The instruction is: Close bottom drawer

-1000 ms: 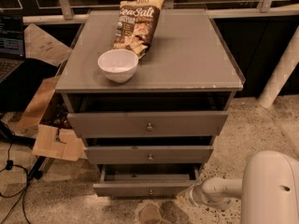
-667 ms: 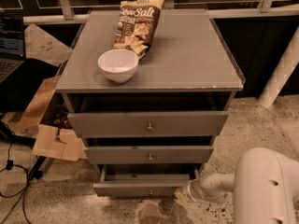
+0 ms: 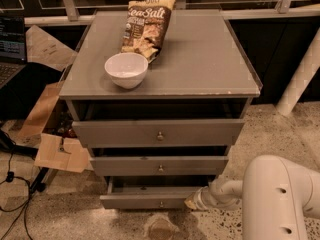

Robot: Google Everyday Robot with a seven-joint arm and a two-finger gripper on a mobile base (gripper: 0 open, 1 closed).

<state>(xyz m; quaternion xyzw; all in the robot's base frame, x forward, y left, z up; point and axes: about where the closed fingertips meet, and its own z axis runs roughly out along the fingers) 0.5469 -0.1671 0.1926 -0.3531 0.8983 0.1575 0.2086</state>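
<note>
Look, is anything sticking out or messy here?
Yes. The bottom drawer sticks out farther than the middle drawer above it, so it is open. The gripper is at its right front corner. A blotchy patch lies just in front of it.

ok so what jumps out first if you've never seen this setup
The grey cabinet fills the middle, with a white bowl and a bag of chips on its top. The bottom drawer stands pulled out, and the robot's tool sits low at the right end of its front panel.
</note>
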